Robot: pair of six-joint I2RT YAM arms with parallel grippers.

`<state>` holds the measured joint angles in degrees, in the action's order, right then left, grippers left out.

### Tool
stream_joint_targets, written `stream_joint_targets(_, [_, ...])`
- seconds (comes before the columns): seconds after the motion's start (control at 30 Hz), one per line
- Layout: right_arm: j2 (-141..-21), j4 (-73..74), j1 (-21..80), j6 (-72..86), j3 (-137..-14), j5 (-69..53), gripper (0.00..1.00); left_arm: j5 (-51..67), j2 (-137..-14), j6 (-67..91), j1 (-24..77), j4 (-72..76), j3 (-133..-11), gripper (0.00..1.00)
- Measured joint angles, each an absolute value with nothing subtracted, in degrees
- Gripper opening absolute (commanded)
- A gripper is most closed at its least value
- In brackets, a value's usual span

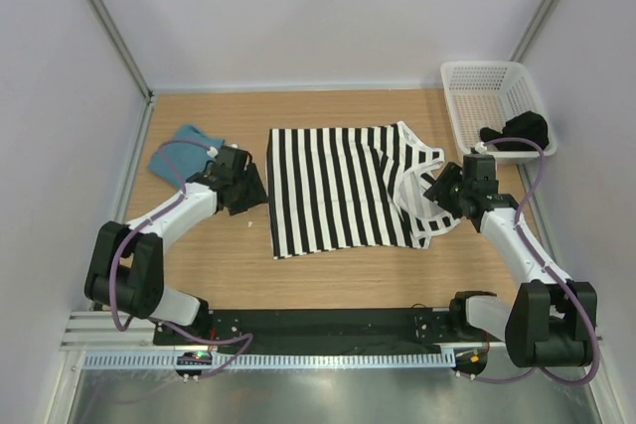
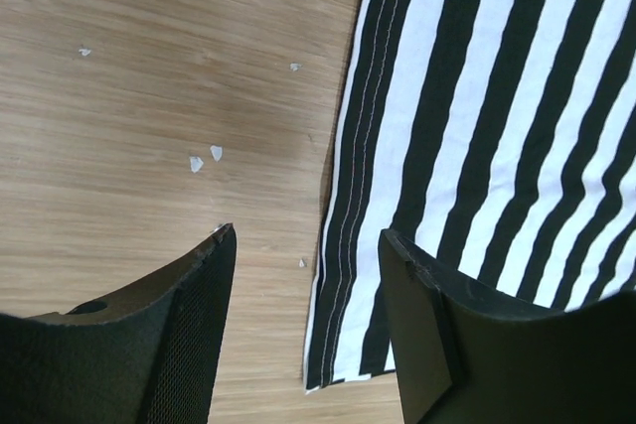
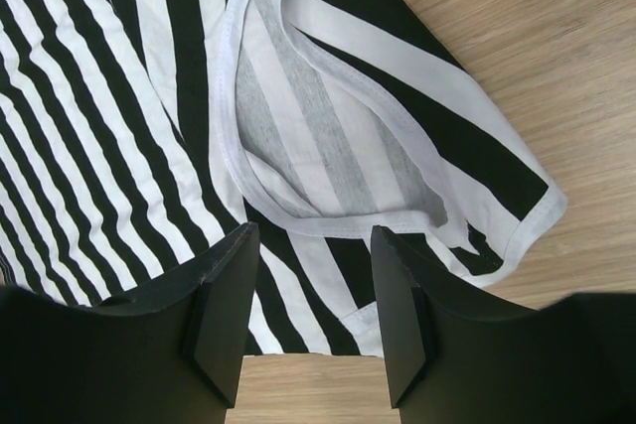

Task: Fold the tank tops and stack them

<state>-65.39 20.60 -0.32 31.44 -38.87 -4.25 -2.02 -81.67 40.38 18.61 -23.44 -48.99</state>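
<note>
Here is the wooden desk [image 1: 328, 275], and spread flat across its middle lies the striped tank top [image 1: 333, 191], hem to the left, neckline and straps to the right, where the cloth bunches a little. The left arm [image 1: 174, 211] reaches in from the near left corner to the hem side, and the right arm [image 1: 517, 240] leans in from the near right to the strap end. At the far right corner sits the white mesh basket [image 1: 467, 106], with something dark in its near end, too unclear to name. Over on the far left, the teal-blue tank top [image 1: 184, 156] lies folded in a flat packet just behind the left wrist, apart from the striped one. Now the left jaws: parted, nothing between them, one over bare wood, the other over the hem beside its corner. The right jaws: parted too, gripping nothing, poised above the white-bound neckline with the grey inside showing. A few tiny white specks [image 2: 204, 159] dot the wood beside the hem.
</note>
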Motion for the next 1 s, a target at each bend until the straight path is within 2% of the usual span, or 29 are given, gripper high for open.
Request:
stream_joint_targets(0.33, [-64.7, 20.7, -0.3, 30.2, -38.8, -4.3, 0.54, -3.4, -93.9, 40.3, 22.7, -23.4, -54.1, 0.64])
stream_joint_targets(0.53, [-64.1, 21.0, -0.3, 29.8, -38.8, -4.2, 0.54, -4.3, -96.6, 41.0, 24.5, -23.3, -56.4, 0.49])
stream_joint_targets(0.73, [-64.1, 21.1, -0.3, 29.8, -38.8, -4.2, 0.54, -5.2, -98.5, 41.7, 26.5, -23.1, -58.0, 0.42])
stream_joint_targets(0.77, [-64.1, 21.1, -0.3, 29.8, -38.8, -4.3, 0.54, -5.5, -98.9, 41.8, 26.9, -23.1, -58.4, 0.4])
stream_joint_targets(0.8, [-64.1, 21.1, -0.3, 29.8, -38.8, -4.3, 0.54, -5.7, -99.2, 41.8, 27.3, -23.1, -58.7, 0.32])
stream_joint_targets(0.87, [-64.1, 21.0, -0.3, 29.8, -38.7, -4.3, 0.54, -6.4, -99.8, 42.0, 27.9, -22.9, -59.1, 0.24])
stream_joint_targets(0.9, [-64.1, 21.0, -0.3, 29.8, -38.7, -4.3, 0.54, -6.9, -99.9, 42.1, 28.1, -22.8, -59.1, 0.14])
stream_joint_targets(1.0, [-64.1, 21.1, -0.3, 29.8, -38.5, -4.3, 0.54, -7.5, -100.0, 42.0, 27.7, -22.6, -59.0, 0.0])
